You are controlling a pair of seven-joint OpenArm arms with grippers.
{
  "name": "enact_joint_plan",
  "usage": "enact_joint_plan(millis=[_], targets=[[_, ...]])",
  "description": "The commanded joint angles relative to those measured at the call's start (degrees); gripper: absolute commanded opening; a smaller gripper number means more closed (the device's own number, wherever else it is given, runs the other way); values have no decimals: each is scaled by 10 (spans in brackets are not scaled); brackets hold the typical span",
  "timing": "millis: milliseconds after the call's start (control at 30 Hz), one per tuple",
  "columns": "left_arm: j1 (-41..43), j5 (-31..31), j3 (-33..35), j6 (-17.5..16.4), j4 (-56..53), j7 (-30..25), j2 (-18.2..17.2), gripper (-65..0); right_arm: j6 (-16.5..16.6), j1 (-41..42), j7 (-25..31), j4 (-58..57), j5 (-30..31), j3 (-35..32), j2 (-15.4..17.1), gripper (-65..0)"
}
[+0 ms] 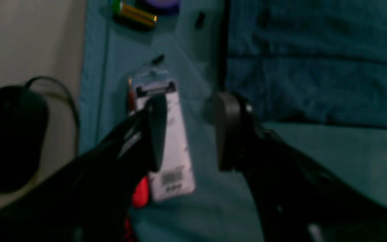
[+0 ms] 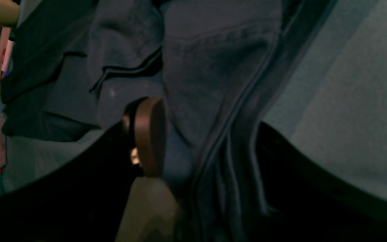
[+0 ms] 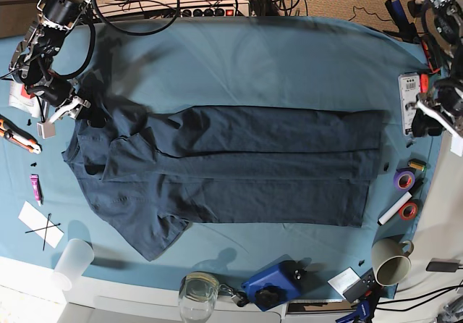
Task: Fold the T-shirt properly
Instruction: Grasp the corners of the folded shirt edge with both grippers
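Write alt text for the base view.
A navy T-shirt lies partly folded lengthwise on a teal tablecloth. The right end effector holds a bunch of its fabric at one end; the left end effector hangs open past the other end.

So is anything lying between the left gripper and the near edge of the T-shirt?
Nothing visible does. The left gripper hangs open over a white blister pack on the tablecloth, off the T-shirt. Only bare cloth separates it from the shirt's edge; the pack lies under it, not between.
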Motion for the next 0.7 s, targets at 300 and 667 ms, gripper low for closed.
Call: enact_joint_plan(millis=[300, 667], targets=[[-68, -43, -4, 8, -99, -8, 68, -407, -5, -2, -40, 2, -29, -1, 5, -358], [-92, -43, -4, -21, -226, -4, 70, -407, -5, -2, -42, 2, -29, -1, 5, -358]])
